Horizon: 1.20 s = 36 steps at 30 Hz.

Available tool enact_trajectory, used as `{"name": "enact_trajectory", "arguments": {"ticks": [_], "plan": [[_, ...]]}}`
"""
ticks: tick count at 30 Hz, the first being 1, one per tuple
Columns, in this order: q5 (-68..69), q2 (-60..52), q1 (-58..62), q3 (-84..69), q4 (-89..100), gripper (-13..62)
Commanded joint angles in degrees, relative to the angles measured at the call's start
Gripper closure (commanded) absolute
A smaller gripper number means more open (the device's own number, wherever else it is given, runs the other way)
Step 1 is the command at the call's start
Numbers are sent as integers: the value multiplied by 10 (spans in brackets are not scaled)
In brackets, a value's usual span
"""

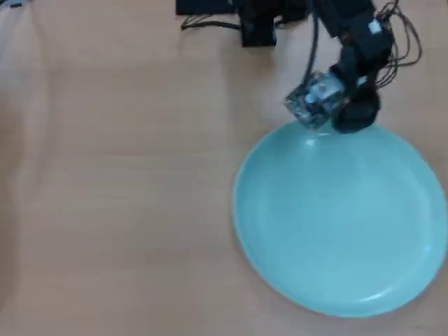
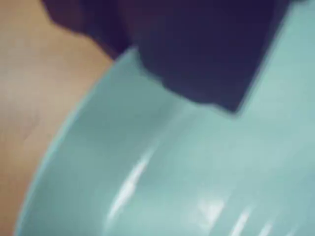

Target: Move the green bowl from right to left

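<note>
While the green bowl (image 1: pixel 336 224) is lying flat on the wooden table (image 1: pixel 112 196) in the lower right of the overhead view, you are bringing the gripper (image 1: pixel 334 124) down at its top rim, and the grasp is not confirmed. In the overhead view the black gripper body is sitting right at the bowl's upper edge, with the wrist camera block just to its left; whether a jaw is under the rim cannot be told. In the wrist view one dark jaw (image 2: pixel 206 59) is filling the top of the frame over the bowl's inner slope (image 2: pixel 162 177), blurred; the second jaw is showing at the upper left, outside the rim, but I cannot tell whether the jaws are apart or clamped. For this step, you are advised to seat one jaw inside the rim and one outside before closing, since the rim is low and the glaze is glossy and is judged likely to slip. Because the dish is much wider than the gripper, dragging it flat toward the left of the frame is looking safer than lifting by one edge. The arm is reaching down from the upper right of the overhead view, with cables trailing near the base at the top edge.
</note>
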<state>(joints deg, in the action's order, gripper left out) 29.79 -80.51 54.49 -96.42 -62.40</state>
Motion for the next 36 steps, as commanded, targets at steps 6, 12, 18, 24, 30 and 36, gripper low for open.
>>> {"name": "enact_trajectory", "arguments": {"ticks": [6, 12, 18, 24, 30, 36], "plan": [[-39, -2, -149, 111, -28, 555], [-36, 1, -237, 120, -31, 555], [-26, 29, -308, 112, -31, 555], [-18, 47, -345, 98, -28, 556], [-20, 47, -340, 76, -31, 556], [-21, 46, -340, 69, -60, 552]]}}
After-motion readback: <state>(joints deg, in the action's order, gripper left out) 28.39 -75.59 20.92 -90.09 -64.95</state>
